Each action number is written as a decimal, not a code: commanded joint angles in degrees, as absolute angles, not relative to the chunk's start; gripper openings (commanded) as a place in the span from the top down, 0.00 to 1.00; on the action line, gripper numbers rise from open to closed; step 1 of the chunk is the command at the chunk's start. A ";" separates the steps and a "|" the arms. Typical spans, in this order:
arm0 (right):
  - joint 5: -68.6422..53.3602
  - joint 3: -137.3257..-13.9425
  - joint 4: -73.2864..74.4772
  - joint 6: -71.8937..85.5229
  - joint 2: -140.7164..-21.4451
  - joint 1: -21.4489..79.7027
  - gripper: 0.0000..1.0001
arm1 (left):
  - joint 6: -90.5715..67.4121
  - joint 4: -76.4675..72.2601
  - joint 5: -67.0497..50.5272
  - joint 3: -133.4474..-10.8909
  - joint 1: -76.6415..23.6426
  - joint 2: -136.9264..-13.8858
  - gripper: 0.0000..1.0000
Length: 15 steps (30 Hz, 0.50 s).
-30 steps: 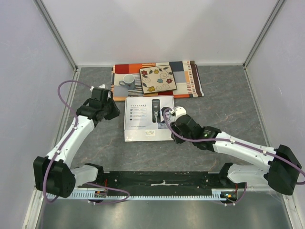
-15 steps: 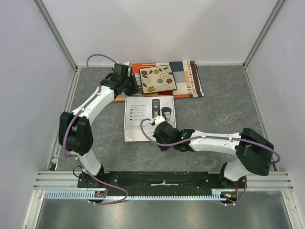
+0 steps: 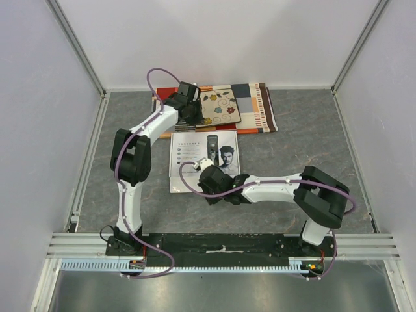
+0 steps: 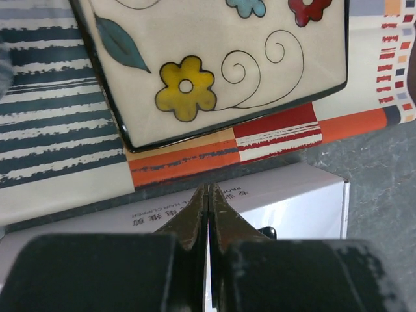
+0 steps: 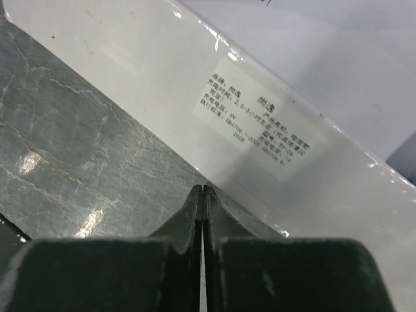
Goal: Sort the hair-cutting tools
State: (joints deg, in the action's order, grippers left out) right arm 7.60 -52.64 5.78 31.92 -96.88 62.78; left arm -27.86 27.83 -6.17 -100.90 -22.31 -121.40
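Note:
The hair-cutting tools themselves are out of view; only the closed white box (image 3: 195, 156) with a clipper picture on its lid shows. My left gripper (image 3: 193, 112) is shut and empty, over the mat at the left edge of the flowered tile (image 3: 221, 107); in the left wrist view its tips (image 4: 208, 190) sit above the box's back edge (image 4: 286, 195), with the tile (image 4: 214, 58) beyond. My right gripper (image 3: 209, 188) is shut and empty at the box's front edge; in the right wrist view its tips (image 5: 202, 190) point at the labelled side wall (image 5: 260, 123).
A patchwork cloth mat (image 3: 257, 107) lies at the back under the tile. The grey marbled tabletop (image 3: 305, 140) is walled by white panels on three sides. A black rail (image 3: 221, 244) runs along the near edge.
My left arm swung from the box's left side to the back, over the mat beside the tile, covering the cup. My right gripper moved left and nearer, from the box's right side to its front edge.

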 commanded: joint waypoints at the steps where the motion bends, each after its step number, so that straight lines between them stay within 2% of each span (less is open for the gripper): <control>1: 8.00 -56.25 3.25 31.90 -99.14 63.02 1.00 | -24.00 28.74 -2.29 -104.59 -23.64 -123.57 0.98; 15: 11.42 -58.27 2.90 33.93 -103.62 60.82 1.00 | -22.06 30.06 2.55 -99.59 -26.37 -124.54 0.98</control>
